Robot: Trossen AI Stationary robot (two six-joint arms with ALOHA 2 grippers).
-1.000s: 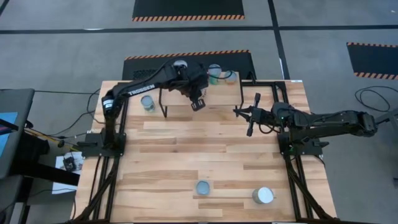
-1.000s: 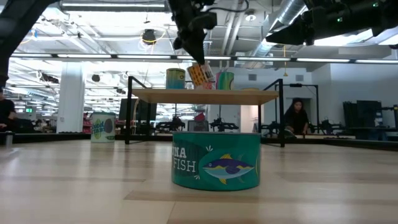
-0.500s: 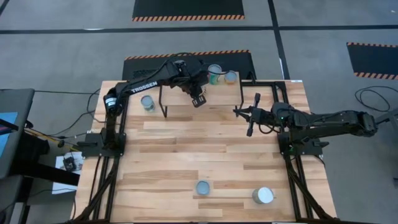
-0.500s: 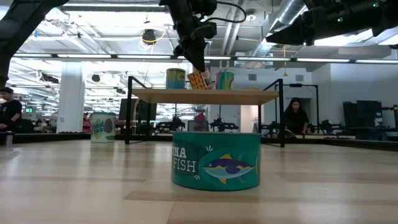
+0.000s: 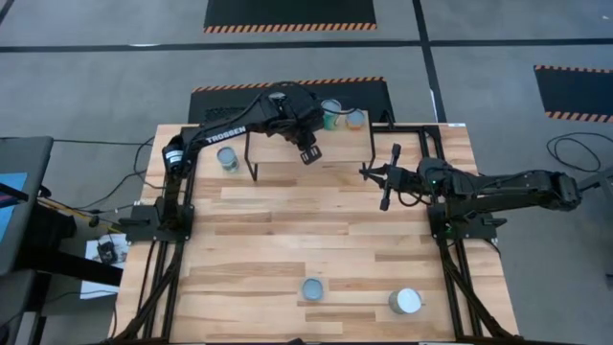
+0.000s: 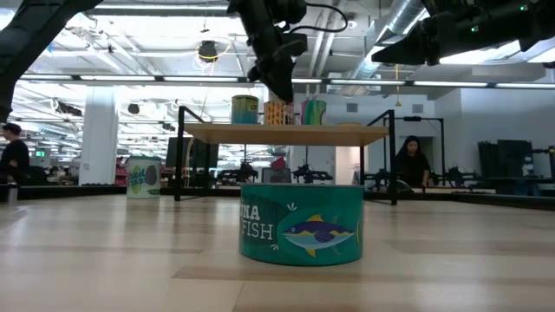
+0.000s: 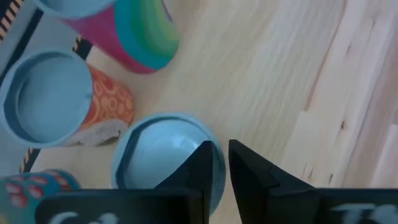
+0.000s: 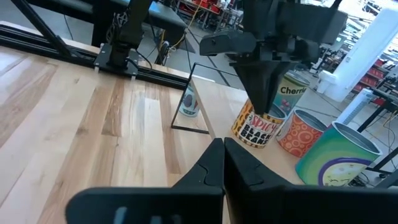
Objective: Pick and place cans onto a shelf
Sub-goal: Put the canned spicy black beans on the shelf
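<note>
The shelf (image 6: 286,133) stands at the table's far side with several cans on top. Among them a yellow-labelled can (image 8: 256,127) stands upright on its base, beside an orange can (image 7: 62,106) and a green and pink can (image 7: 140,31). My left gripper (image 7: 217,163) points down over that can's top (image 7: 158,155), its fingers a narrow gap apart on either side of the rim. My right gripper (image 8: 222,155) hovers shut above the table, right of the shelf (image 5: 345,144). My left gripper stands over the yellow can's rim (image 7: 211,177) from above, one finger over the top and one outside the wall. I cannot tell whether either finger touches the rim. The can stands upright on the shelf.
A teal tuna can (image 6: 301,223) and a wider can (image 5: 405,301) sit near the table's front edge. Another can (image 5: 228,159) stands on the table left of the shelf. The middle of the table is bare wood. People show in the room behind.
My left gripper has sunk a little over the shelf with the yellow can. The can, tilted and hanging just above the shelf a second ago, now stands upright on it.
</note>
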